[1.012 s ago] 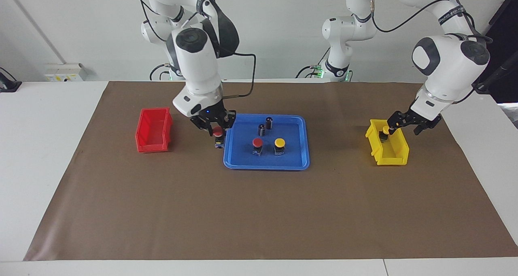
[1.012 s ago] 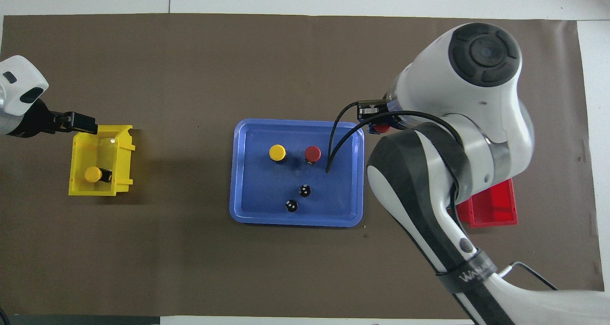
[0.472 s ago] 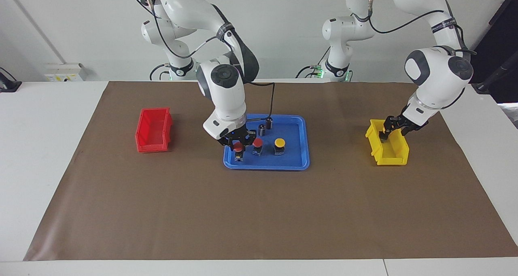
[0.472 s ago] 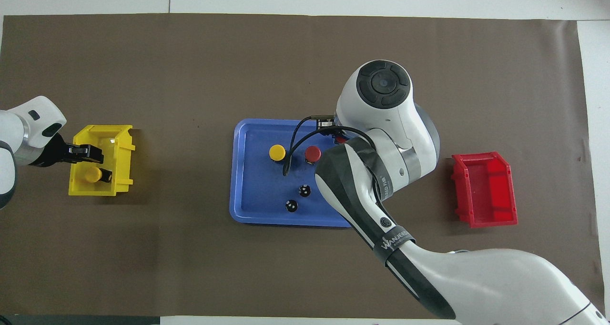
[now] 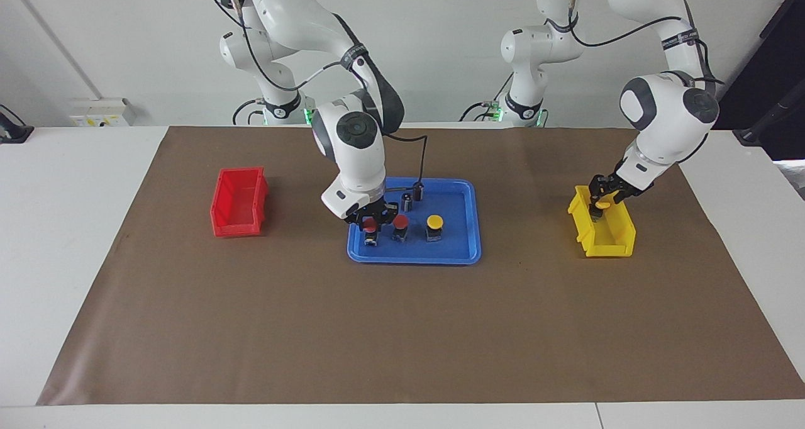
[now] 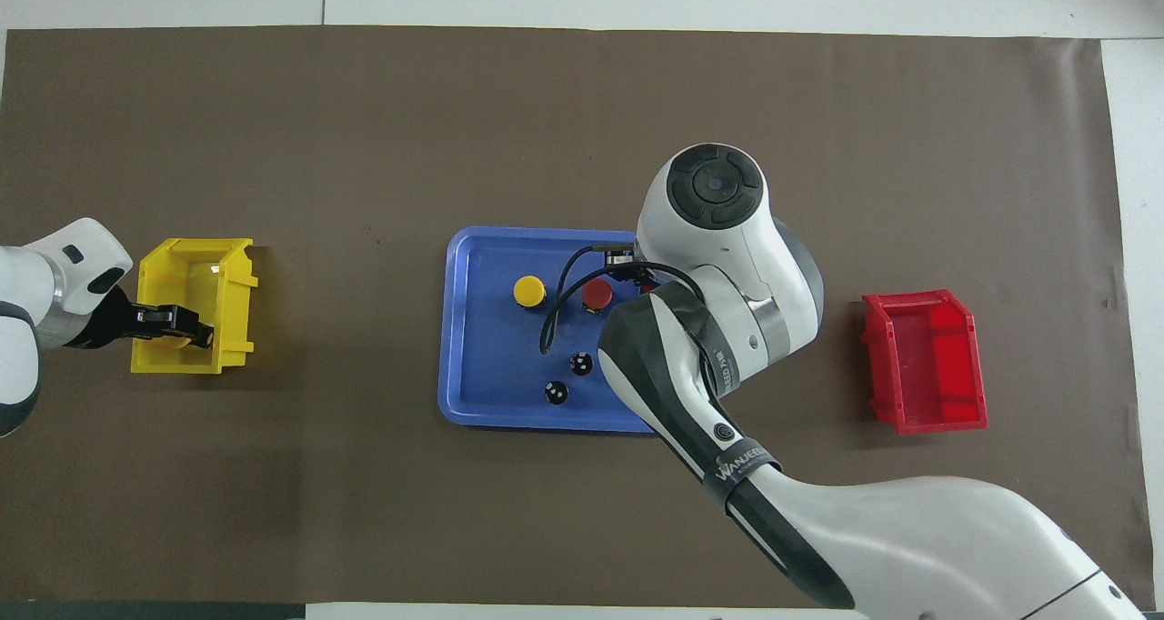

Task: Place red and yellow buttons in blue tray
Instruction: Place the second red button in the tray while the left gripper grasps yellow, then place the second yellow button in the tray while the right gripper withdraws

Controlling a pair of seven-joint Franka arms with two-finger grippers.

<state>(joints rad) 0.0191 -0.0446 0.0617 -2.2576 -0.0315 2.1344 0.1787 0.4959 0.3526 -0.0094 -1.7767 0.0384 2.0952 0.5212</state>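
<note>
My left fingers (image 5: 602,197) are closing around the yellow button (image 5: 602,205) inside the yellow bin (image 5: 607,240), upright beneath them. My right fingers (image 5: 372,222) are pinching a red button (image 5: 371,228) down into the blue tray (image 5: 453,253), beside another red button (image 5: 400,221).

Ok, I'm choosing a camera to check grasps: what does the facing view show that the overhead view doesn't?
Facing only: the right gripper shut on a red button low in the blue tray; overhead, its own arm covers that. Overhead only: the dotted tops of the two dark cylinders. Both: the left gripper at the yellow bin, the free red button and yellow button in the tray, the red bin.
</note>
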